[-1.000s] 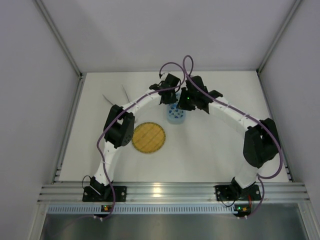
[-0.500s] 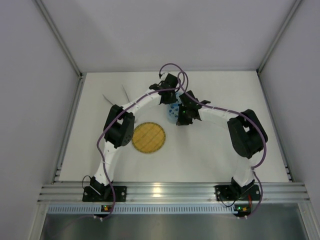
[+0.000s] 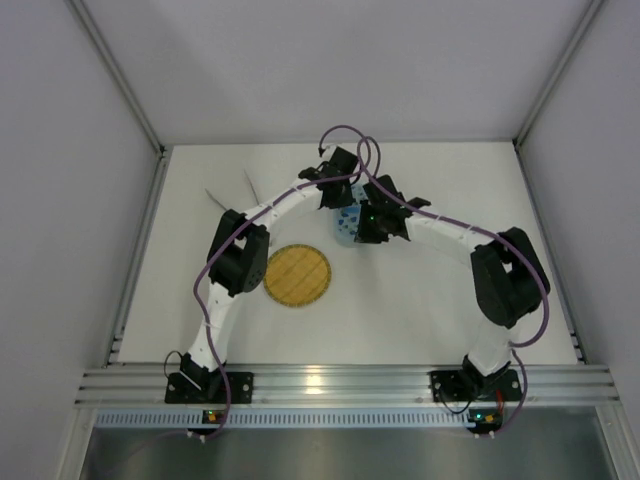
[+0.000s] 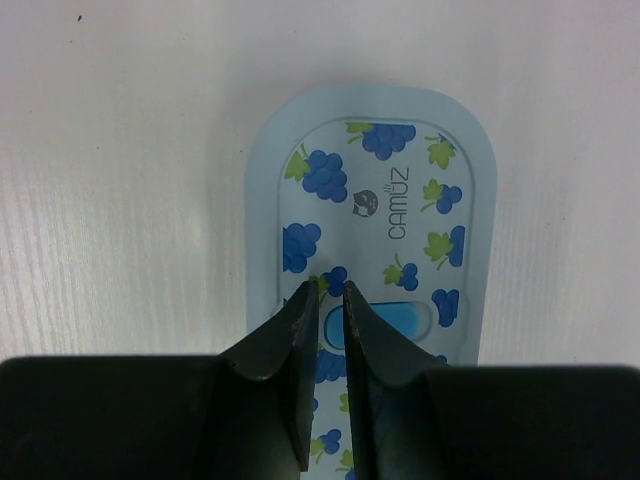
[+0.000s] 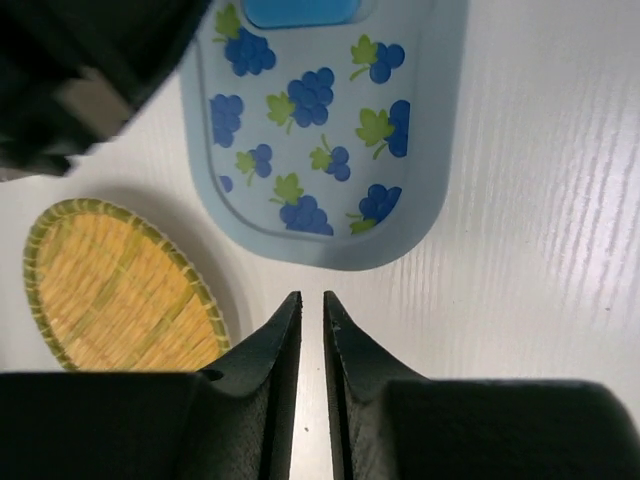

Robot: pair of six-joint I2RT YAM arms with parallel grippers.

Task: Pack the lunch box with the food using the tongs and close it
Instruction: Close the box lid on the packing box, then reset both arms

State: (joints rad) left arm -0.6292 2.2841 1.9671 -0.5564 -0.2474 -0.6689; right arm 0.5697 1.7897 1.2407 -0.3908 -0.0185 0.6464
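The lunch box (image 4: 400, 200) lies on the white table with its light-blue lid on, printed with blue grapes and green leaves. My left gripper (image 4: 329, 288) hovers over the lid's far half, by the blue tab (image 4: 385, 322). Its jaws are shut to a thin slit with nothing in them. My right gripper (image 5: 311, 297) is also shut and empty. It hangs over bare table just off the box's (image 5: 320, 130) rounded end. In the top view both wrists crowd over the box (image 3: 346, 224). The tongs (image 3: 252, 185) lie far left. No food shows.
A round yellow woven plate (image 3: 297, 275) sits near and left of the box, with nothing on it; its rim (image 5: 110, 280) shows left of my right fingers. White walls enclose the table on three sides.
My right arm moved down at the box's right side. Its wrist now sits closer over the box and its elbow has shifted. My left arm has stayed in place.
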